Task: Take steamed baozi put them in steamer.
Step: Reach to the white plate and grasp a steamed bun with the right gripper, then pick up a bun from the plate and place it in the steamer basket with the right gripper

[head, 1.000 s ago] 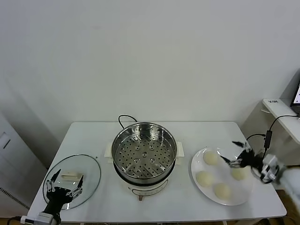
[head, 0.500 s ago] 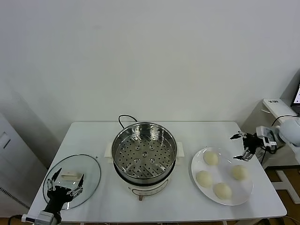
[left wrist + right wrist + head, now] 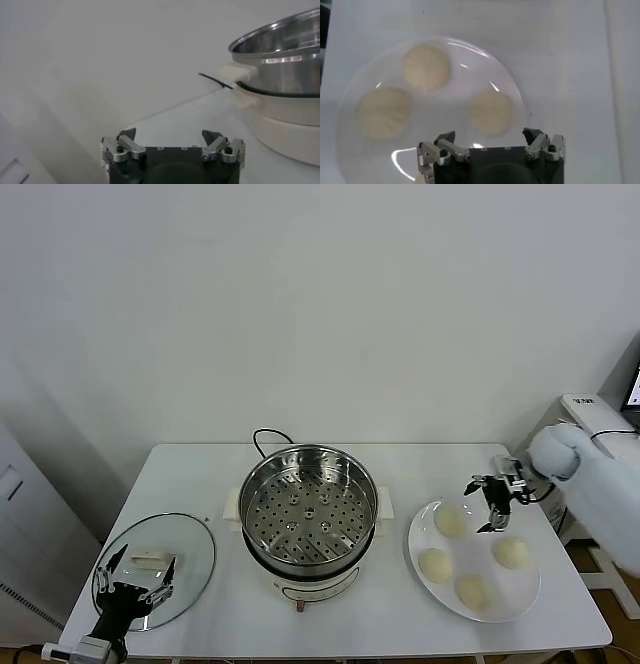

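The steamer [image 3: 308, 509] stands at the table's middle, its perforated floor bare. Four baozi lie on a white plate [image 3: 414, 542] to its right: far left [image 3: 450, 522], near left [image 3: 436, 564], right [image 3: 511, 552], nearest [image 3: 474, 591]. My right gripper [image 3: 481, 506] hangs open and empty above the plate's far part, between the far-left and right buns. The right wrist view shows my right gripper [image 3: 490, 135] above three buns [image 3: 425, 67], [image 3: 384, 112], [image 3: 490, 112]. My left gripper [image 3: 136, 581] is parked open over the glass lid.
A round glass lid [image 3: 190, 556] lies at the table's near left. The steamer's black cord [image 3: 262, 436] runs off behind it. The left wrist view shows my left gripper [image 3: 172, 134] and the steamer's side [image 3: 285, 55]. A white side table [image 3: 600, 419] stands at the far right.
My right gripper drew back to the table's right edge, then came left, and now hangs over the plate's far part. The buns and my left arm have not moved.
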